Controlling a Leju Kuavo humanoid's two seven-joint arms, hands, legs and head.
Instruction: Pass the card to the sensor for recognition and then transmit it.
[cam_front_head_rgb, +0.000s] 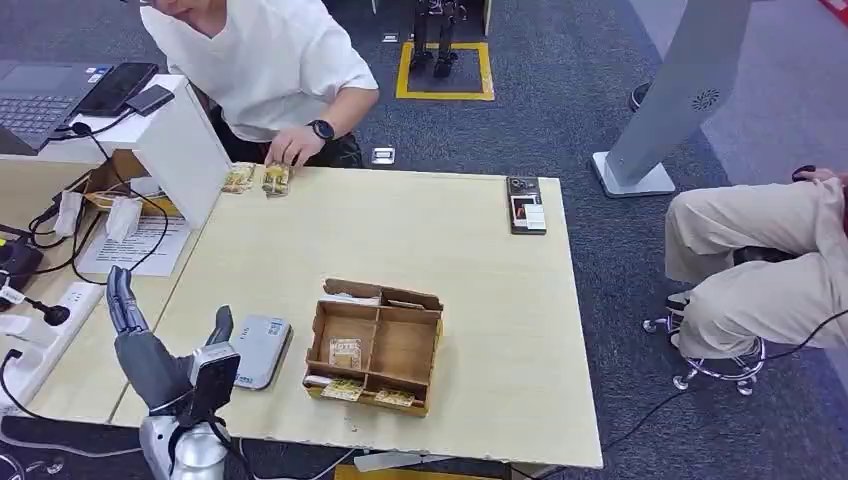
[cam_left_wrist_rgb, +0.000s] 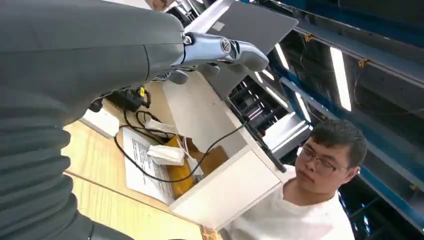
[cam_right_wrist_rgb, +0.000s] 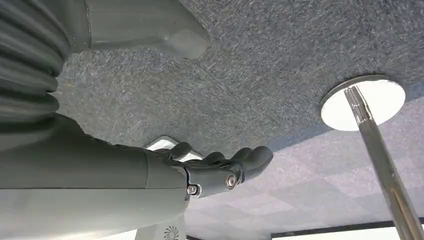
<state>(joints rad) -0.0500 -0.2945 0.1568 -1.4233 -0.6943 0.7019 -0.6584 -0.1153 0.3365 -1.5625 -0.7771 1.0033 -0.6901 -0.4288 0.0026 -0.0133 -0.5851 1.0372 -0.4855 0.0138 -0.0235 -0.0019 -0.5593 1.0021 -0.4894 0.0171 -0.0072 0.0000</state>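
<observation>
My left hand (cam_front_head_rgb: 150, 355) is raised over the table's near left corner, fingers (cam_front_head_rgb: 122, 298) pointing up and thumb spread, with nothing in it. In the left wrist view its fingers (cam_left_wrist_rgb: 220, 49) stretch out straight and bare. Just right of it a flat grey sensor box (cam_front_head_rgb: 262, 350) lies on the table. Beside that stands a wooden divided box (cam_front_head_rgb: 404, 345) with cards (cam_front_head_rgb: 345, 352) in its compartments. A person's hand (cam_front_head_rgb: 292, 147) rests on two more cards (cam_front_head_rgb: 275, 179) at the far edge. My right hand (cam_right_wrist_rgb: 220, 170) hangs over grey carpet, fingers loosely extended, holding nothing.
A black device (cam_front_head_rgb: 526, 205) lies at the table's far right. A white stand (cam_front_head_rgb: 185, 140) with cables, papers and a laptop (cam_front_head_rgb: 35, 95) fills the left side. A seated person's legs (cam_front_head_rgb: 760, 270) are to the right of the table (cam_front_head_rgb: 500, 320).
</observation>
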